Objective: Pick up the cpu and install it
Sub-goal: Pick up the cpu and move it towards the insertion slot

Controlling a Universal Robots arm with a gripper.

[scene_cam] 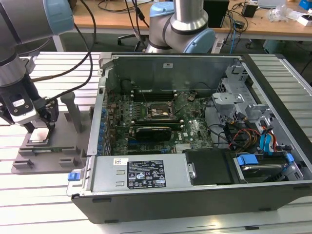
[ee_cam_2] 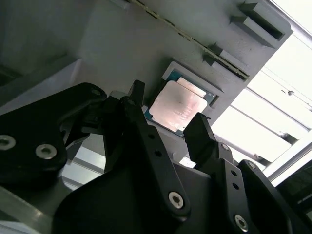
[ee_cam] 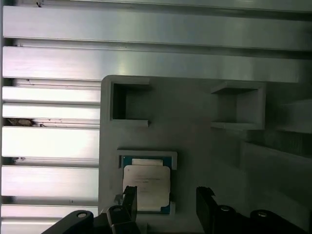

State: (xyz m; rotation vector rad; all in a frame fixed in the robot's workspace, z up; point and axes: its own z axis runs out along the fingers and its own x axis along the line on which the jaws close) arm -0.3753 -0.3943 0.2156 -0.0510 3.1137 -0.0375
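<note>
gripper (scene_cam: 40,126) at the exterior view's left, mid-height, low over the grey fixture tray (scene_cam: 61,146) | fingers (ee_cam: 207,207) apart, one either side of the cpu (ee_cam: 146,183), not clamped on it | cpu lies flat in the tray's square recess, metal lid up | open computer case (scene_cam: 195,195) fills centre and right, just beside the tray

Bright, even overhead light; glare washes the ribbed surface (ee_cam: 48,141) white in the first wrist view, jaws shadowed black.
</note>
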